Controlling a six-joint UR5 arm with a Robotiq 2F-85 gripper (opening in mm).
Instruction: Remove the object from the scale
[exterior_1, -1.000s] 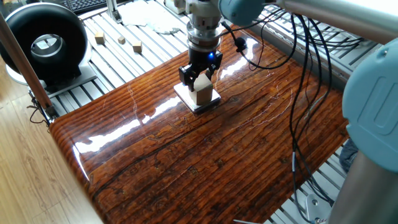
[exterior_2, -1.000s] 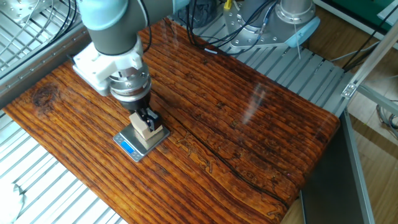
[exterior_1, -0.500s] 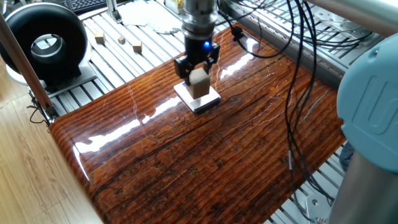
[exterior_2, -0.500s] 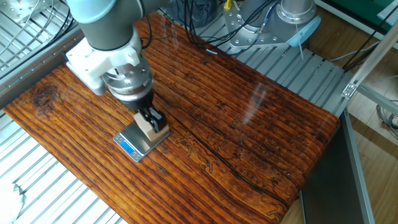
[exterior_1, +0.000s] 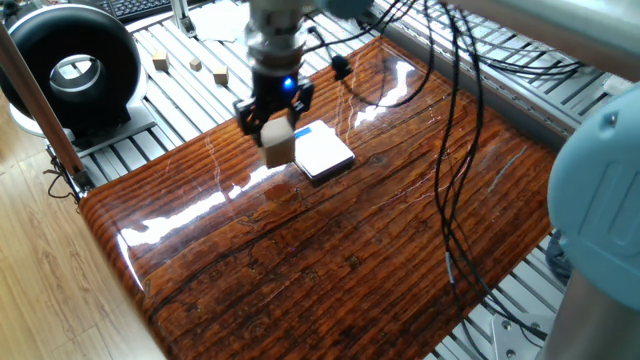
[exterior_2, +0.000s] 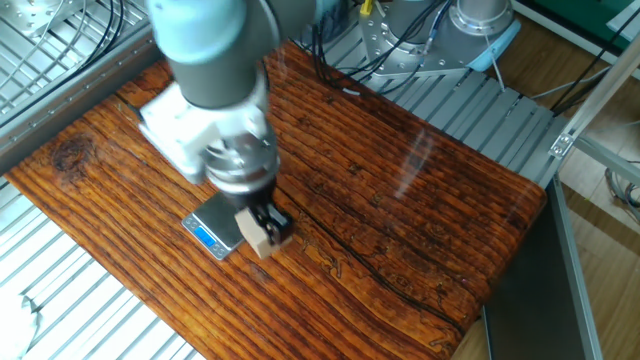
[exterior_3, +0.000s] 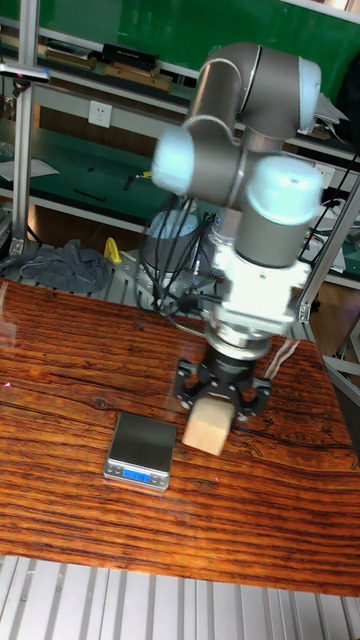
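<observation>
The object, a light tan wooden cube (exterior_1: 278, 144) (exterior_2: 260, 237) (exterior_3: 208, 425), hangs in my gripper (exterior_1: 273, 125) (exterior_2: 268, 224) (exterior_3: 221, 398), which is shut on it from above. The cube is off the scale and appears slightly above the wooden tabletop. The scale (exterior_1: 324, 153) (exterior_2: 211, 231) (exterior_3: 143, 448), a flat white square plate with a blue mark, lies bare just beside the cube. In the tall fixed view the cube is to the right of the scale; in one fixed view it is to its left.
Three small wooden blocks (exterior_1: 195, 66) lie on the slatted metal surface at the back left, near a black round device (exterior_1: 73, 70). Cables (exterior_1: 470, 120) hang over the right side of the glossy wooden board (exterior_1: 330, 250).
The gripper has lifted the cube off the scale and carried it sideways past the plate's edge. The scale has stayed where it was and is now bare.
</observation>
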